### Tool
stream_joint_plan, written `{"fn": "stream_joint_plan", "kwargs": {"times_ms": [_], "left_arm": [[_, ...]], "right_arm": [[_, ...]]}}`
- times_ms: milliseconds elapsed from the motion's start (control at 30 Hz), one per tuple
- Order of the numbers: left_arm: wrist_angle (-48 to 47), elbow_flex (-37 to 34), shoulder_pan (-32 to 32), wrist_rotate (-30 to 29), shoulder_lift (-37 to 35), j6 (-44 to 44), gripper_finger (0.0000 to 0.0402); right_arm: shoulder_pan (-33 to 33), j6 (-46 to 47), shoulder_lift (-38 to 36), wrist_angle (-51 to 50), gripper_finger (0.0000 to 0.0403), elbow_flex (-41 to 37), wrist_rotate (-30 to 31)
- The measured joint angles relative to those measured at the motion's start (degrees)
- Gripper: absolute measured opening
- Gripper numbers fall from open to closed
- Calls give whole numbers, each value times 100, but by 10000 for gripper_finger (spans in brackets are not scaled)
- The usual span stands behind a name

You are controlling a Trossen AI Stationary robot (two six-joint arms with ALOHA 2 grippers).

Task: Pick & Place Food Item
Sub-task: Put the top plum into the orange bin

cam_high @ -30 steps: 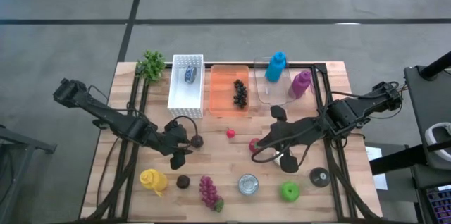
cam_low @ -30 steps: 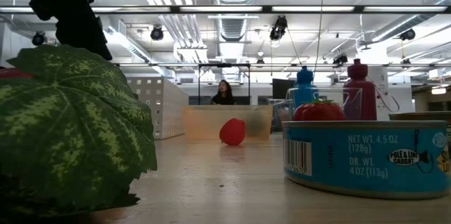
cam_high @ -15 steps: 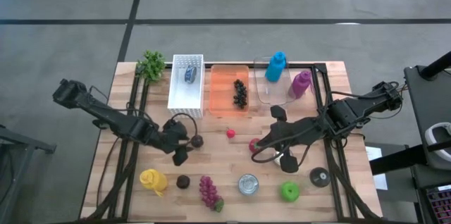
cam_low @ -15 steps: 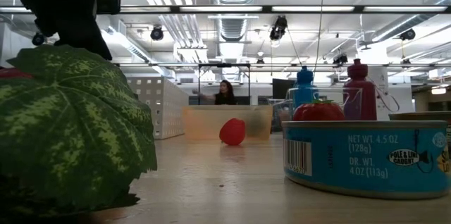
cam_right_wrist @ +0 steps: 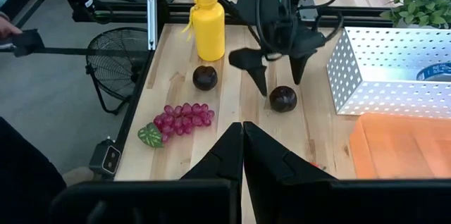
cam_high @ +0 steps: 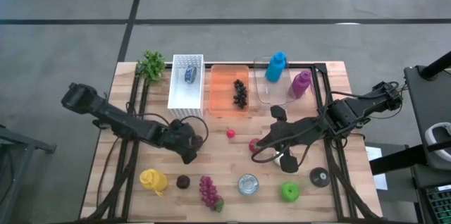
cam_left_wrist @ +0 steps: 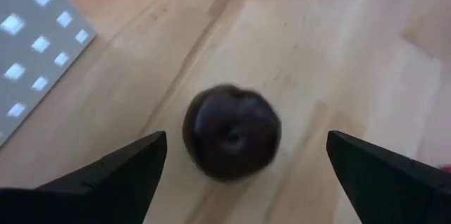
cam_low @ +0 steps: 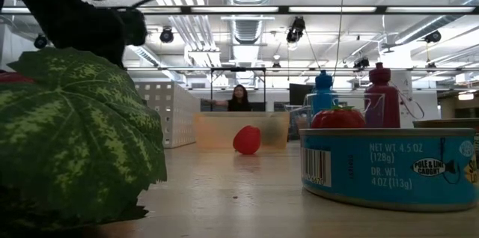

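The plum [cam_left_wrist: 232, 132] is round, dark purple and glossy, lying on the wooden table [cam_left_wrist: 366, 76]. The left gripper [cam_right_wrist: 277, 76] straddles it, fingers spread wide apart. The right gripper [cam_right_wrist: 242, 134] waits mid-table, fingers pressed together.

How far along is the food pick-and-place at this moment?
Early. Possibly done: dark berries already lie in the orange tray. In hand: nothing; the left gripper stands open astride the dark plum on the table. The right gripper waits shut. Left: gripping, lifting and placing the plum.

The plum [cam_left_wrist: 232, 132] lies on the table [cam_high: 232, 160] between the left fingers [cam_left_wrist: 106, 171].
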Motion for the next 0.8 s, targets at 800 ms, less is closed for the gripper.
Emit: {"fn": "stream_joint_plan", "kwargs": {"times_ms": [800], "left_arm": [[779,2,682,907,1062,453,316]], "right_arm": [[-2,0,2,4,8,0,-2]]}}
